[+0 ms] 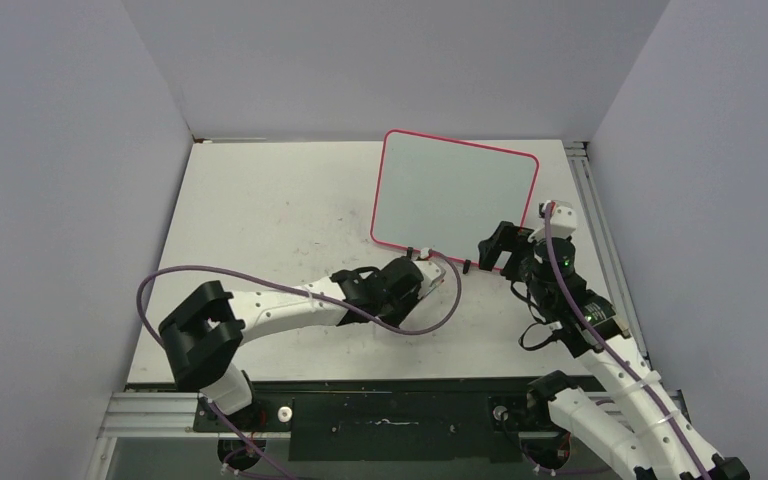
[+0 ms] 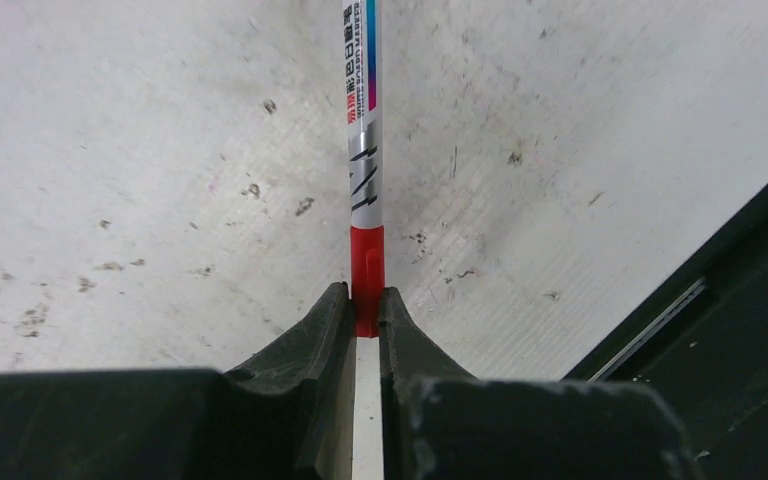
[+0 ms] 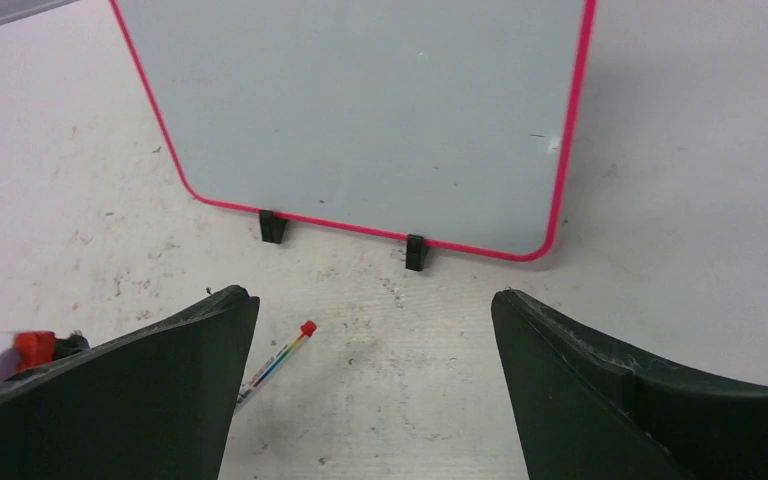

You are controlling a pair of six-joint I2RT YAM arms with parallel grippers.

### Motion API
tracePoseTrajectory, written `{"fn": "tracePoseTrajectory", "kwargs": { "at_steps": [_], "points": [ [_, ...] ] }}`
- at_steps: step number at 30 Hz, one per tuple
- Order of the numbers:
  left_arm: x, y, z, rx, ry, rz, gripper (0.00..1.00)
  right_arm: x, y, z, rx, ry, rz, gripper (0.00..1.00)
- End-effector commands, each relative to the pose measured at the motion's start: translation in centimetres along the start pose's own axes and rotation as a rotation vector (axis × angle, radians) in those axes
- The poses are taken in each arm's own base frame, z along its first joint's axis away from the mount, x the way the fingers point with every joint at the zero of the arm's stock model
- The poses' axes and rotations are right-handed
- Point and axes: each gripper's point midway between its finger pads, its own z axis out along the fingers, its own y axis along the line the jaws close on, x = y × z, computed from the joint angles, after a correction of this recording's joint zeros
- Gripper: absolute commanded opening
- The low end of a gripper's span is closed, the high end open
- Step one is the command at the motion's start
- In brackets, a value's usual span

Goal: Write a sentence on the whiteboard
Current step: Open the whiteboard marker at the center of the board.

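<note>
Toward the back right of the tabletop (image 1: pixel 260 210), the whiteboard (image 1: pixel 455 195) stands upright, its pink-red rim turned slightly askew and its pale grey face plain. Two black clip feet (image 3: pixel 272 227) sit along its bottom edge.

The left arm reaches from its base at the near left. Its elbow is folded low and its forearm stretches rightward just above the table. It ends with the left gripper (image 1: pixel 420 268) just short of the board's bottom edge. In the left wrist view the jaws are pinched tight on a marker (image 2: pixel 365 150), clamping it at its red band, and the printed barrel points straight out ahead. The marker runs low along the table; whether it touches the surface cannot be told.

The right arm rises from the near right and leans inward, its wrist bent down. The right gripper (image 1: pixel 500 245) hovers by the board's right side with its fingers spread wide, holding nothing. Between those fingers, the right wrist view shows the marker's red end (image 3: pixel 307 327) near the board's edge.
</note>
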Motion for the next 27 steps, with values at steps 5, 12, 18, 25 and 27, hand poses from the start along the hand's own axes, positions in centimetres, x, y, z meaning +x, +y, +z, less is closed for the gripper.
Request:
{"fn": "tracePoseTrajectory", "kwargs": {
  "at_steps": [5, 12, 18, 25, 27],
  "points": [
    [-6.8, 1.5, -6.6, 0.094, -0.261, 0.013, 0.00, -3.8, 6.1, -2.5, -0.268, 0.033, -0.002, 0.90],
    [-7.9, 1.9, -11.0, 0.197, -0.411, 0.116, 0.00, -3.6, 7.8, -1.6, -0.396, 0.186, -0.075, 0.90],
    [-8.2, 2.2, -13.4, 0.284, -0.512, 0.143, 0.00, -3.2, 9.4, -2.8, -0.660, 0.273, -0.056, 0.90],
    [-7.7, 1.0, -13.8, 0.370, -0.526, 0.172, 0.00, 0.3, 10.9, -3.4, -0.862, 0.387, 0.018, 0.90],
    [-7.5, 0.6, -13.7, 0.395, -0.514, 0.179, 0.00, 1.0, 11.6, -3.9, -0.938, 0.421, 0.043, 0.90]
  ]
}}
